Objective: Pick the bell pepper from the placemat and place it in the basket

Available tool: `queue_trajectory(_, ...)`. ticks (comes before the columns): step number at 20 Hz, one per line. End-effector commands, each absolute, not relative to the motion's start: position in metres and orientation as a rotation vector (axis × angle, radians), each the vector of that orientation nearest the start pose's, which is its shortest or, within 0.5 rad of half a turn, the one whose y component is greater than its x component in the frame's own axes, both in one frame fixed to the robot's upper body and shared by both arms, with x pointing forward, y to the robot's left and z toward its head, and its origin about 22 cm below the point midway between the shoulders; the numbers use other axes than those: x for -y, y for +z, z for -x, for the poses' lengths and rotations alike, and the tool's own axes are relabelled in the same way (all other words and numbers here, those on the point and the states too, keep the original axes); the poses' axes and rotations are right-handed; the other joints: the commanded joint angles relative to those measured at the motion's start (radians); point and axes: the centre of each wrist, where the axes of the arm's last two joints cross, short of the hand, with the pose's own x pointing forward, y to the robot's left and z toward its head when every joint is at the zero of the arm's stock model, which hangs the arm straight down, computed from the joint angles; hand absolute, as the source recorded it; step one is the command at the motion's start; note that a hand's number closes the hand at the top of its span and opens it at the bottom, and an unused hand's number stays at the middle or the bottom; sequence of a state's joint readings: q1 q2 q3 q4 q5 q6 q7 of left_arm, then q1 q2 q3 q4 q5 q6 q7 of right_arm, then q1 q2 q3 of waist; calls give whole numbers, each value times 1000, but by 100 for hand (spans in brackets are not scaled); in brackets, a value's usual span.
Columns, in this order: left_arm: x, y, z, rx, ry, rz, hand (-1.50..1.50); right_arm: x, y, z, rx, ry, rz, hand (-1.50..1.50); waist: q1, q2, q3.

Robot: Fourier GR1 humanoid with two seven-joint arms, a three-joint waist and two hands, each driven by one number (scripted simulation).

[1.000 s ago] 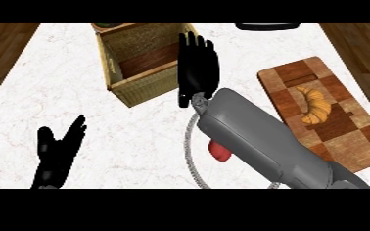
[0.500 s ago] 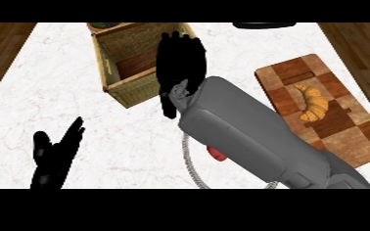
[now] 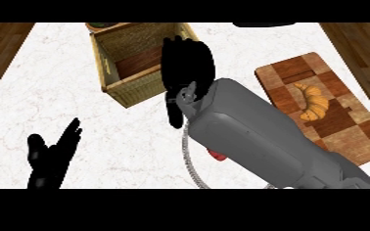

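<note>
One right hand [image 3: 186, 64] over basket [image 3: 137, 91] near rim

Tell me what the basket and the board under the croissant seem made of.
Basket: woven wicker or straw, matte tan, judging by the fine weave on its walls. Board: wood, apparently, with light and dark brown blocks in a checker pattern.

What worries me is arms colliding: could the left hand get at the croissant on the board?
Probably not: the left hand sits far left, the croissant far right, and the right forearm lies between.
</note>
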State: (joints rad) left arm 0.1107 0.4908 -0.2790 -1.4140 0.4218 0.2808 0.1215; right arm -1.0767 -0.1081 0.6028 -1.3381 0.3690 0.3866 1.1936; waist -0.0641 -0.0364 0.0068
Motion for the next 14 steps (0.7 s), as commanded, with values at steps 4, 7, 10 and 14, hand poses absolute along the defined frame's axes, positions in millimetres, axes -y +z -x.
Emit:
queue_trajectory(4, -302, -64, -174, 988, 18, -173, 0, 1, 207, -293, 865, 1224, 947, -150, 14, 16, -8)
queue_trajectory(7, -298, -63, -180, 989, 11, -180, 0, 4, 195, -286, 865, 1220, 957, -150, 16, 19, -9)
queue_trajectory(10, -303, -59, -183, 993, 1, -169, 0, 14, 177, -286, 842, 1219, 964, -150, 29, 25, -8)
queue_trajectory(14, -298, -51, -183, 1006, 0, -160, 0, 24, 146, -281, 753, 1247, 1014, -150, 35, 23, -7)
